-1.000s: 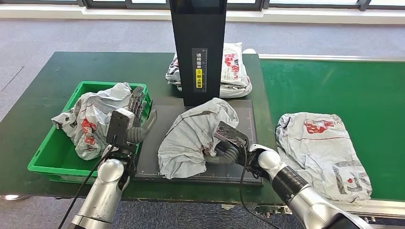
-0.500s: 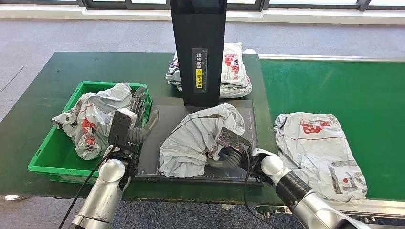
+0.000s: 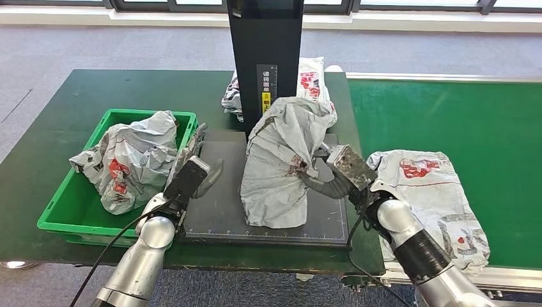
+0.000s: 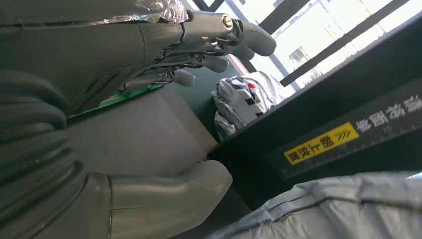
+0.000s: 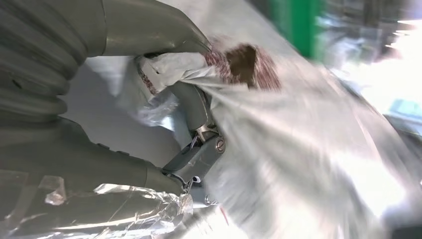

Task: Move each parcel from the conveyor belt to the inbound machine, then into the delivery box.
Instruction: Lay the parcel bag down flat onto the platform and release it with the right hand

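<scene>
My right hand [image 3: 323, 180] grips a crumpled grey plastic mail bag with red marks [image 3: 281, 163]. My fingers are closed on a fold low on its side. A moment ago this bag lay slumped and flat on the dark square plate of the inbound machine [image 3: 224, 208]. Now I have pulled it up, so it stands tall. Its long way runs up and down, its top leans back against the tall black post of the machine [image 3: 265, 70], and its bottom edge rests on or just above the plate; I cannot tell which. I think this means the machine step is not done yet, and this bag is still being turned over on the plate.

My left hand [image 3: 197, 163] holds nothing. Its fingers are spread apart, as the left wrist view [image 4: 199, 55] shows too. It has moved a little toward the plate and now hovers over the plate's left edge, just beside the green plastic box [image 3: 64, 211]. The box already has one grey bag [image 3: 128, 160] in it.

Another flat grey bag [image 3: 428, 198] lies on the green belt [image 3: 447, 115], close by my right arm. More grey bags [image 3: 313, 96] sit behind the post.
</scene>
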You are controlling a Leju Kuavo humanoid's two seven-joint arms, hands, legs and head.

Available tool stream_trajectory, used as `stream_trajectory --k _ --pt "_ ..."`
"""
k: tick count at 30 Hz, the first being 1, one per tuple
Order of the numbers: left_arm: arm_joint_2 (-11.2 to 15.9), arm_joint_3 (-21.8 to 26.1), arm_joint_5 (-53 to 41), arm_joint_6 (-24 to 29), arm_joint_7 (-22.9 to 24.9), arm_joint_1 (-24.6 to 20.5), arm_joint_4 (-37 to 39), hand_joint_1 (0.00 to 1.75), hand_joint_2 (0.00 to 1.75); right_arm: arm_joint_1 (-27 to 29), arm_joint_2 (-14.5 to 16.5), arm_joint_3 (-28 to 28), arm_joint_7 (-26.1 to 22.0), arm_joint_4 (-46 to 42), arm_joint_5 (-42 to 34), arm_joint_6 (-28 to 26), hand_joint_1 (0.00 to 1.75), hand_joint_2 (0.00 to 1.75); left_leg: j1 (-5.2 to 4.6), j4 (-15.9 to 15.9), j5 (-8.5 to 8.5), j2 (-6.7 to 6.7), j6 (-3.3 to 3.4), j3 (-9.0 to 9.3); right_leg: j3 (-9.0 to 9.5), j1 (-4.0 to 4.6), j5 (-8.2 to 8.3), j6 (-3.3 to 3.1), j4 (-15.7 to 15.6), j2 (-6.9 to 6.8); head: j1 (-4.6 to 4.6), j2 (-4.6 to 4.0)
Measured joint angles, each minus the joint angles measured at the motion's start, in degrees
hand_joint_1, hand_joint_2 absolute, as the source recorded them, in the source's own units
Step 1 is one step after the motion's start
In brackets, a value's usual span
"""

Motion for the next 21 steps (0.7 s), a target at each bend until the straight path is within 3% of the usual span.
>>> stream_trajectory --k 9,13,21 --pt "-1.0 -0.9 -1.9 0.0 1.2 -2.2 2.2 0.0 1.75 -9.3 1.1 -2.6 0.2 1.7 -0.3 0.5 0.0 1.75 0.0 0.0 0.11 0.09 0.1 -0.03 -0.02 -0.02 0.12 0.09 0.0 0.06 0.0 0.0" --pt "-1.0 -0.9 -2.0 -0.1 1.3 -2.2 2.3 0.0 1.75 -10.5 1.5 -2.6 0.7 3.0 0.3 1.5 0.0 0.0 0.01 0.0 0.11 0.07 0.1 -0.06 -0.02 -0.01 0.12 0.09 0.0 0.04 0.0 0.0" --pt "-1.0 -0.9 -2.9 -1.3 1.8 -0.4 0.7 0.0 1.75 -12.6 2.9 -2.6 2.9 12.1 6.2 2.9 0.0 0.0 0.0 0.0 0.1 0.04 0.12 -0.13 -0.04 -0.02 0.11 0.09 0.0 0.02 0.0 0.0"
